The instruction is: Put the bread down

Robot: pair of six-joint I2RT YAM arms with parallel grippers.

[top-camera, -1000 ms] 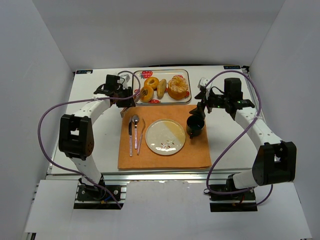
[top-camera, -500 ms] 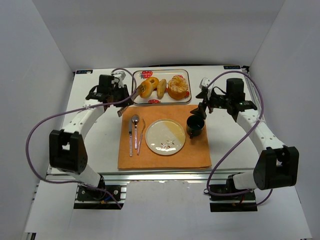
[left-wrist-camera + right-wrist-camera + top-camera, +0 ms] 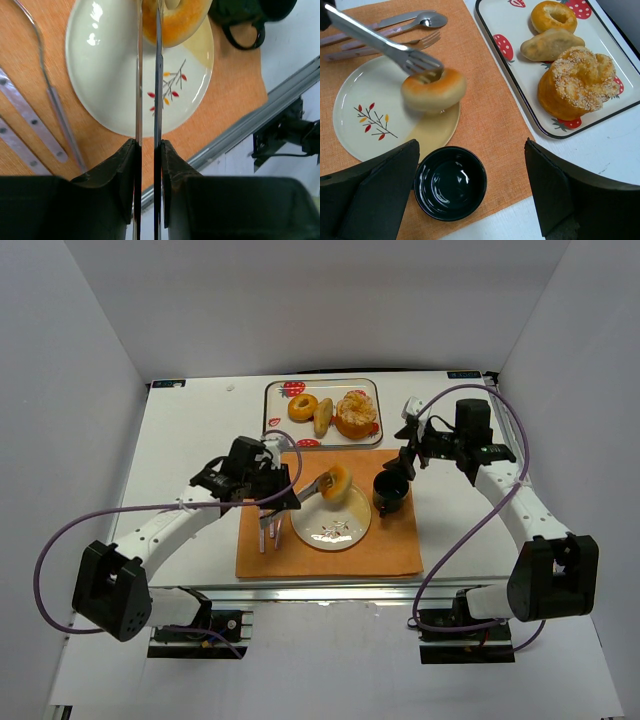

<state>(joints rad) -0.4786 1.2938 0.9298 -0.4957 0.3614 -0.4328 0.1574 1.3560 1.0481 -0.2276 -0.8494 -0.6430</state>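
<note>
- Left claw (image 3: 147,150) clamped on tongs (image 3: 139,85); their tips, ahead of it, pinch the bread (image 3: 175,25) over the plate (image 3: 100,70).
- Right claw (image 3: 470,160) spread apart, holding nothing.
- Remaining: lower, release.

tongs (image 3: 375,39) gripping bread (image 3: 434,91), over plate (image 3: 355,100), cup (image 3: 450,182) nearby

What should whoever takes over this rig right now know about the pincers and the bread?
Left pincer: shut on the tongs, which grip the ring-shaped bread.
Right pincer: open, holding nothing, above the black cup.
Bread: off the tray, over the far edge of the plate; whether it touches is unclear.
Done: pick-up and carry.
Left: lower the bread onto the plate, open the tongs, withdraw.
</note>
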